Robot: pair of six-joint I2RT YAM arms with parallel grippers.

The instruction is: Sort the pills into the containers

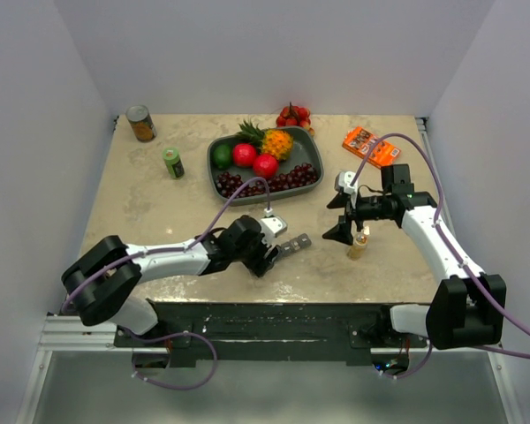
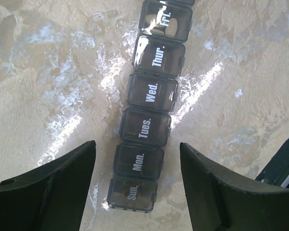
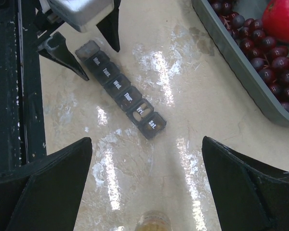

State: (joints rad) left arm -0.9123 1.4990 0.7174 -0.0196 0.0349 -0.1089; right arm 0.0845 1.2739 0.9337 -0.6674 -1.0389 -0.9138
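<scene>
My left tool hovers spread astride the Sun. end of the containers, flat on the tabletop near its near edge, my right tool spread too; closing off-centre, I judge, could skid or twist the light strip.
</scene>
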